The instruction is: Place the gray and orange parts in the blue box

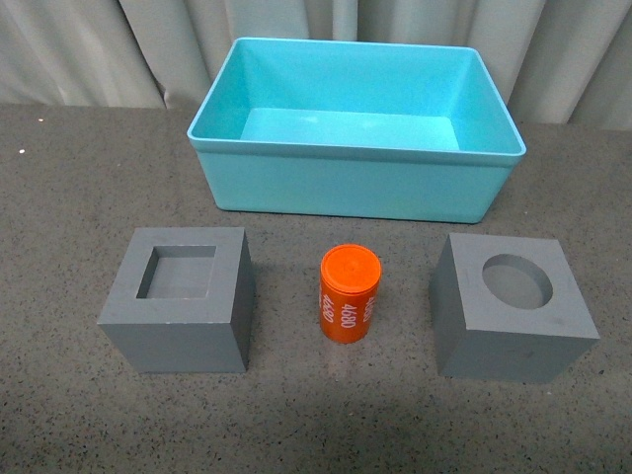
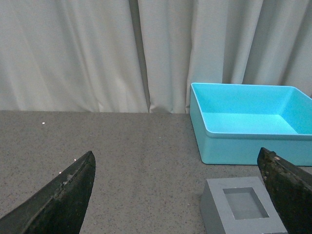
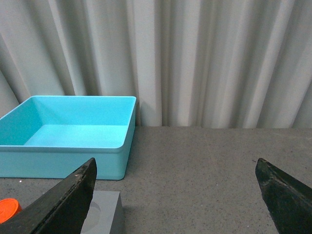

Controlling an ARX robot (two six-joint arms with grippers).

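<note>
In the front view the blue box stands empty at the back centre of the dark table. In front of it stand, left to right, a gray cube with a square recess, an orange cylinder with white numbers and a gray cube with a round recess. Neither gripper shows there. In the left wrist view my left gripper is open and empty, with the square-recess cube by one finger and the box beyond. In the right wrist view my right gripper is open and empty; the round-recess cube, the cylinder's edge and the box show.
Pale pleated curtains hang close behind the table's back edge. The speckled dark tabletop runs in front of the three parts and to both sides of the box.
</note>
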